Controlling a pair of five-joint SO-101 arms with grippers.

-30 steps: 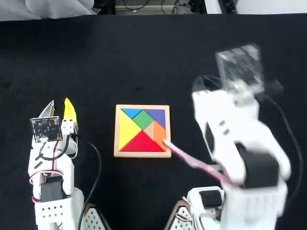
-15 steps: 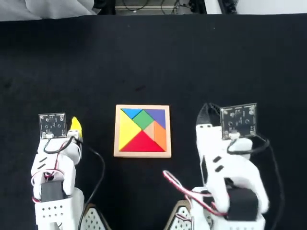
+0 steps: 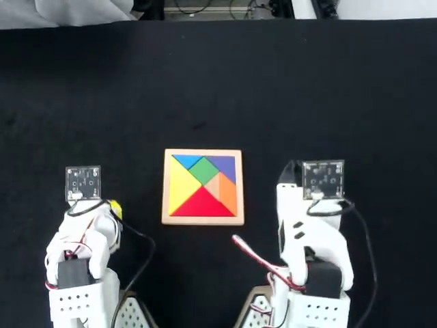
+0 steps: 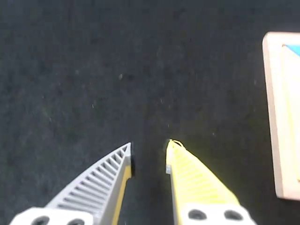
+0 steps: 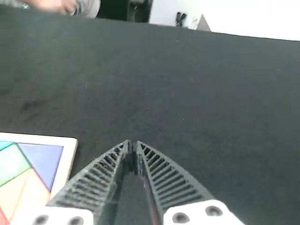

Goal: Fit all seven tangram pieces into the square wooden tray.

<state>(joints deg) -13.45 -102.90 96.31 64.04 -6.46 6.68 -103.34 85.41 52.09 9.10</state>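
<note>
Left claw (image 4: 150, 146) is slightly parted and empty; right claw (image 5: 132, 146) is closed on nothing. Between both claws on the black counter (image 3: 205, 89) lies the square wooden tray (image 3: 166, 188), holding seven tangram pieces (image 3: 198, 195).

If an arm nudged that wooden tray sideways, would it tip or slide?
Probably slide: the wooden tray lies flat and low. Its wood frame looks stiff, so it shouldn't bend. The tangram pieces sit flush inside its rim, so they would likely ride along.
</note>
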